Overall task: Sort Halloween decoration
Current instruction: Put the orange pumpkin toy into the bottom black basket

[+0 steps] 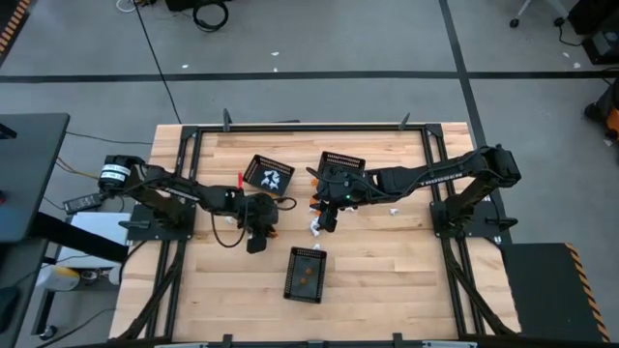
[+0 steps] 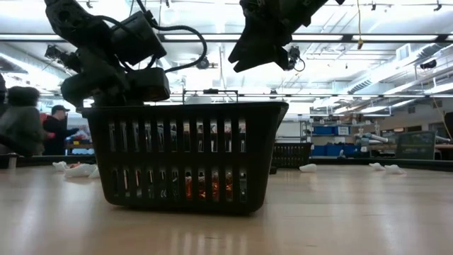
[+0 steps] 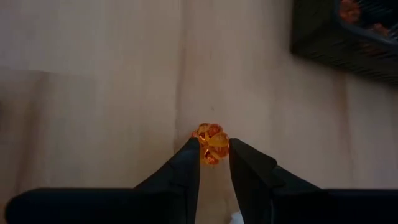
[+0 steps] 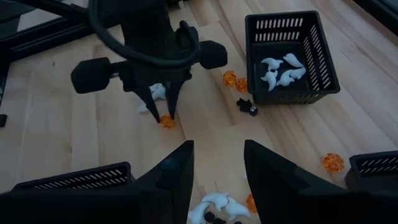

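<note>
Small trinkets lie scattered on the wooden table. My left gripper [image 1: 259, 235] [image 3: 215, 147] points down at the table and is shut on an orange pumpkin trinket [image 3: 211, 134] [image 4: 166, 121]. My right gripper [image 1: 325, 218] [image 4: 218, 158] is open and hovers above a small heap of white ghost trinkets [image 4: 214, 208] [image 1: 314, 228] with a black piece and an orange one [image 4: 250, 202] beside it. More orange trinkets [image 4: 235, 80] [image 4: 333, 163], a black one [image 4: 247, 107] and a white one [image 4: 157, 92] lie loose on the wood. My left gripper pinches the orange pumpkin trinket [image 3: 210, 154] between its two fingertips [image 3: 191, 152], coming from above and pointing down. The trinket sits at the very ends of the fingers. It is at table height; whether it is lifted clear I cannot tell.
Three black mesh baskets stand on the table: one with white ghosts [image 1: 268, 174] [image 4: 292, 56], one at the far middle [image 1: 341, 163], one nearer with orange pieces [image 1: 306, 274] [image 2: 187, 156]. Bare wood lies toward the near edge and both sides. People show beyond the table [image 2: 25, 117].
</note>
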Controlling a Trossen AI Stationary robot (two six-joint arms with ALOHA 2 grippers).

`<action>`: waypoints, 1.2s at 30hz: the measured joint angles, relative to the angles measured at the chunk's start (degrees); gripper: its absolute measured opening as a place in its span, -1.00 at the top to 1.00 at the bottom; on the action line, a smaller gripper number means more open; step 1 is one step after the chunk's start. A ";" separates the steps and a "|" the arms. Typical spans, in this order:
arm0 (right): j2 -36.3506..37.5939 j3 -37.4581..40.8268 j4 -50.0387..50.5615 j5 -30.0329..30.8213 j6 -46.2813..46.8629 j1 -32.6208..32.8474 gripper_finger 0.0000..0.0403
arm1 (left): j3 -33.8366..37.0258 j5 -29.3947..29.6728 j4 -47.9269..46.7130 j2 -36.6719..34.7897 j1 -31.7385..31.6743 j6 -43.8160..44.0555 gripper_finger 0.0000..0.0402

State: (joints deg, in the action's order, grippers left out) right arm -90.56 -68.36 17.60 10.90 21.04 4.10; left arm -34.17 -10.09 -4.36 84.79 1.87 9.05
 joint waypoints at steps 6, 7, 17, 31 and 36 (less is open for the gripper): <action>0.00 0.00 -0.01 0.00 0.03 0.00 0.28 | 0.00 3.37 0.07 -0.02 1.16 -2.51 0.53; 0.00 0.00 -0.02 0.00 0.18 0.00 0.28 | 0.00 3.37 0.04 -0.02 1.25 -2.48 0.53; -5.25 0.04 -2.49 -5.21 -1.90 1.27 0.28 | -0.07 2.67 0.07 -0.02 0.17 -2.24 0.53; -22.18 0.02 -23.53 -8.13 -3.63 2.67 0.27 | -0.09 1.27 0.40 -0.04 -1.16 -1.73 0.53; -27.54 0.00 -30.79 -9.19 -8.57 2.62 0.26 | -0.09 0.67 0.75 -0.04 -1.36 -1.13 0.53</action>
State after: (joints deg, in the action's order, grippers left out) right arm -118.10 -68.36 -13.18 1.70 12.46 6.72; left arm -34.26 -9.43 -3.61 84.75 0.51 7.91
